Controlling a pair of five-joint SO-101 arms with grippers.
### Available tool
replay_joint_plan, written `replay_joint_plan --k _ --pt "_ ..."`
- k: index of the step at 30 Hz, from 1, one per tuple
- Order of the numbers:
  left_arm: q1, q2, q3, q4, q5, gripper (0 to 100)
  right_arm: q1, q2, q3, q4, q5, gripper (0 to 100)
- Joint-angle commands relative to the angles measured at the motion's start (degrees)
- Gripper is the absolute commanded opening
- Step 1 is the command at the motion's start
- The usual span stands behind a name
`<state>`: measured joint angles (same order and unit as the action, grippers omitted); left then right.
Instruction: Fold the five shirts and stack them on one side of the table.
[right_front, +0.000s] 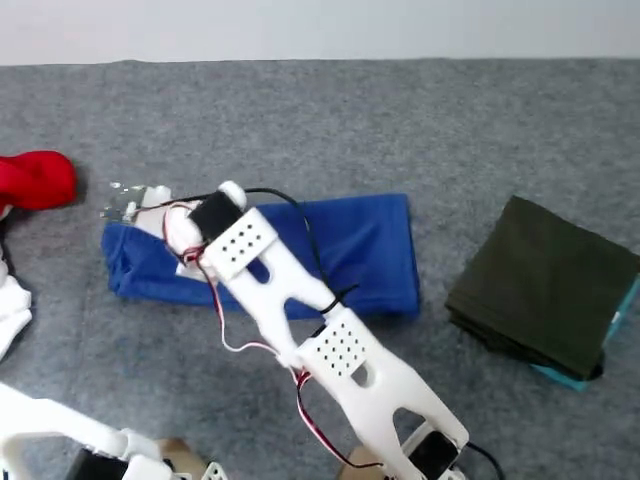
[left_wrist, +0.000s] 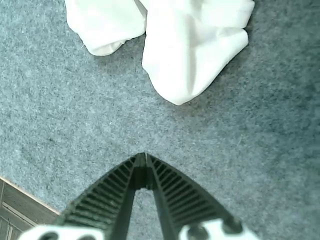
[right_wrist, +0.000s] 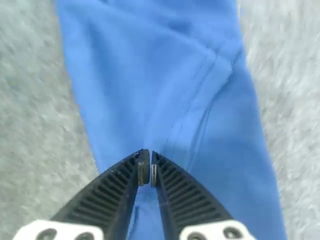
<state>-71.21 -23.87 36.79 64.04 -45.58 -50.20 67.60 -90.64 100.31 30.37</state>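
Right claw (right_wrist: 145, 169) pinched narrow on blue shirt (right_wrist: 165, 75) stretching ahead of it — left claw (left_wrist: 145, 170) closed empty over gray mat (left_wrist: 60, 115), white shirt (left_wrist: 185, 55) just ahead.

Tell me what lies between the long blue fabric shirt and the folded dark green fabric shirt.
Bare grey carpeted table, nothing else, as the high view shows: the blue shirt and the dark green shirt lie apart.

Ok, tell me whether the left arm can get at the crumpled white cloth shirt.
Probably yes: its shut claw hangs over grey carpet, the crumpled white cloth shirt just ahead, nothing between.
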Motion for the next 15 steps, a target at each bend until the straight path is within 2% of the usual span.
replay_joint_plan --k 1,7,15 --pt "-0.18 -2.11 -0.48 -0.62 -0.26 0 -1.1 -1.45 -4.66 2.51 -0.79 1.0" --pt "-0.18 -2.2 -0.4 0.79 -0.09 0 0.31 -0.84 -4.66 0.75 -5.27 1.0" --pt "-0.09 -2.2 -0.4 2.2 0.0 0 -3.38 2.07 2.81 -16.48 -1.05 1.0"
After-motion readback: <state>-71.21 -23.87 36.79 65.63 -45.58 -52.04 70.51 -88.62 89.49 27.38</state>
